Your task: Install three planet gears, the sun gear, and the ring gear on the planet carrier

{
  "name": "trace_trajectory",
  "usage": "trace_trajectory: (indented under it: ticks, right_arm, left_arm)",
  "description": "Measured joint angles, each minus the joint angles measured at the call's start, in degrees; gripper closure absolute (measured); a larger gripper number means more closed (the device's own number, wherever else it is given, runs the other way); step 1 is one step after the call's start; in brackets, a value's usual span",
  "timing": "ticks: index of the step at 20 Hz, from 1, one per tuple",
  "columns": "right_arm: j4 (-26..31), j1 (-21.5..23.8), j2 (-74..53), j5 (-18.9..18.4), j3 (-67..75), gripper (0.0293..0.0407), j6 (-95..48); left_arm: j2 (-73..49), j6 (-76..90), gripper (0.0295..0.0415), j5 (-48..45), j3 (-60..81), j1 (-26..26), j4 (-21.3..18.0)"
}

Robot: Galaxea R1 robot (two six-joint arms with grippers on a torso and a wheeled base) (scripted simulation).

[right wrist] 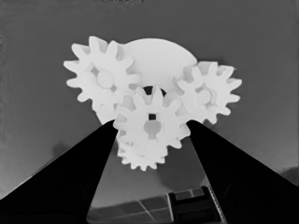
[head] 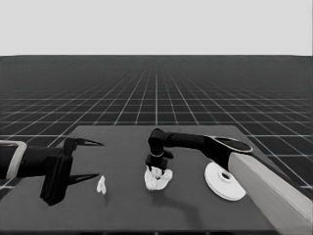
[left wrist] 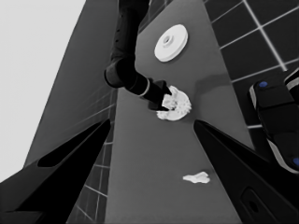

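Observation:
The smaller round part (head: pixel 165 183), the planet carrier, lies mid-table with small toothed gears on it. In the right wrist view its flat disc (right wrist: pixel 159 53) carries planet gears at two sides (right wrist: pixel 103 77) (right wrist: pixel 206 93), and a third (right wrist: pixel 139 158) is half hidden below. A fourth gear, the sun gear (right wrist: pixel 150 122), sits over the centre hole, and my right gripper (right wrist: pixel 152 123) is shut on it, one finger against each side. From the head view, that right gripper (head: pixel 156 168) points straight down onto the stack. The larger round part (head: pixel 224 181), the ring gear, lies to the right.
My left gripper (head: pixel 90 161) waits open over the table's left end. A thin white piece (head: pixel 101 185) lies on the table just right of it, not held. The right arm's pale forearm (head: pixel 274 191) crosses the lower right corner, partly over the larger round part.

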Motion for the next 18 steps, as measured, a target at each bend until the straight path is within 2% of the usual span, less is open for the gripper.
trace_trajectory:
  ticks: [18]
  right_arm:
    - [0.00, -0.12, -0.02, 0.01, -0.02, 0.0388, 10.80]
  left_arm:
    - [0.00, 0.00, 0.0326, 0.00, 0.00, 0.00, 0.00]
